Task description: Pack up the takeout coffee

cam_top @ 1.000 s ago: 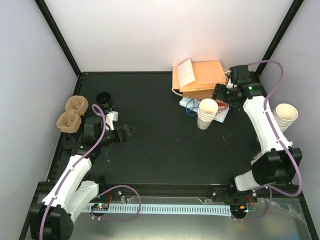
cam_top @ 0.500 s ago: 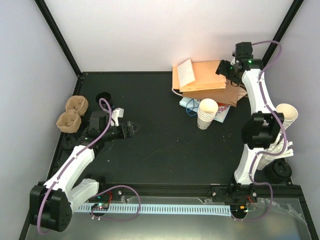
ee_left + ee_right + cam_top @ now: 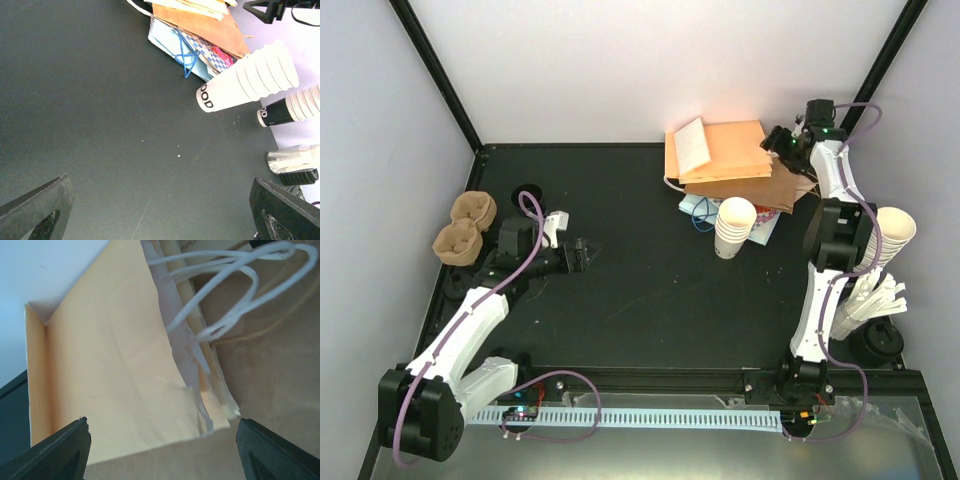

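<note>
Black desk (image 3: 650, 300) carries everything. The takeout coffee (image 3: 527, 192), a cup w/ round black lid, stands at the back-left part of the desk, just behind the left arm. The arm hides most of it, so from above I see mainly the lid. It is near the brown pulp carriers (image 3: 465, 222), which lie at the left edge.

The left pincer (image 3: 582, 254) points toward the middle of the desk, away from the coffee and not touching it. Its jaws are spread as wide as they go, w/ nothing between them, only bare desk.

The right pincer (image 3: 782, 140) is at the back-right corner, over the orange paper bags (image 3: 730, 145). Its jaws also stand wide apart and grip nothing; the wrist view shows only bag paper under them.

One stack of lidless white cups (image 3: 735, 228) stands just in front of the bags. A 2nd stack (image 3: 892, 230) is at the far right, beside the right arm.
</note>
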{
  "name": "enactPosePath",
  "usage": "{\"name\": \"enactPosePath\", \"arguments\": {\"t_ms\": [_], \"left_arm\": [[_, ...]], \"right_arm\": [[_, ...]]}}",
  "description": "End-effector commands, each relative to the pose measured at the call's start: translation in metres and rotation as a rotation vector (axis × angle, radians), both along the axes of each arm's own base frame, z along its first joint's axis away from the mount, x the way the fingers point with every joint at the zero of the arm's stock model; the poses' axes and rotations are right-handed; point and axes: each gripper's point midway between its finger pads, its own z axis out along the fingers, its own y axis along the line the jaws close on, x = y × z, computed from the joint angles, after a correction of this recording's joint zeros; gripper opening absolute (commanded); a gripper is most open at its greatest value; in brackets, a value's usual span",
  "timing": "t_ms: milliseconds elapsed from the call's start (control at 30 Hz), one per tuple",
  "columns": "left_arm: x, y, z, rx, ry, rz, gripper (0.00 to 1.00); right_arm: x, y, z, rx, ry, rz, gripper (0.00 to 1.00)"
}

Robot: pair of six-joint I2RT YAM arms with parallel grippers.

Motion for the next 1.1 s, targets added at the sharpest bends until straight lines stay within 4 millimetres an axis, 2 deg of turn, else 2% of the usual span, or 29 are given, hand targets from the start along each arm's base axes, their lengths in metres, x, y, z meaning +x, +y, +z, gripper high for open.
{"name": "enactPosePath", "arguments": {"t_ms": [0, 200, 533, 633, 700, 833, 933, 1067], "left_arm": [[0.002, -0.005, 0.020, -0.012, -0.050, -0.031, 0.99], [0.006, -0.001, 0.020, 0.007, -0.048, 0.000, 0.99], [0.011, 0.001, 0.028, 0.014, -0.068, 0.020, 0.99], [0.012, 0.002, 0.029, 0.020, -0.065, 0.023, 0.99], [0.012, 0.003, 0.029, 0.025, -0.064, 0.025, 0.99], [0.012, 0.004, 0.030, 0.038, -0.070, 0.029, 0.99], [0.014, 0.005, 0.031, 0.044, -0.072, 0.031, 0.99], [0.015, 0.006, 0.037, 0.049, -0.085, 0.035, 0.99]], "right_arm": [[0.028, 0.007, 0.019, 0.020, -0.127, 0.025, 0.83], [0.046, 0.002, 0.004, -0.019, -0.169, 0.031, 0.84], [0.066, 0.015, -0.005, 0.060, -0.225, 0.085, 0.77], [0.070, 0.018, -0.007, 0.085, -0.239, 0.091, 0.66], [0.073, 0.019, -0.006, 0.097, -0.249, 0.094, 0.54], [0.077, 0.020, 0.004, 0.104, -0.276, 0.097, 0.17], [0.074, 0.025, 0.026, 0.111, -0.316, 0.118, 0.06], [0.064, 0.037, 0.073, 0.112, -0.394, 0.176, 0.01]]}}
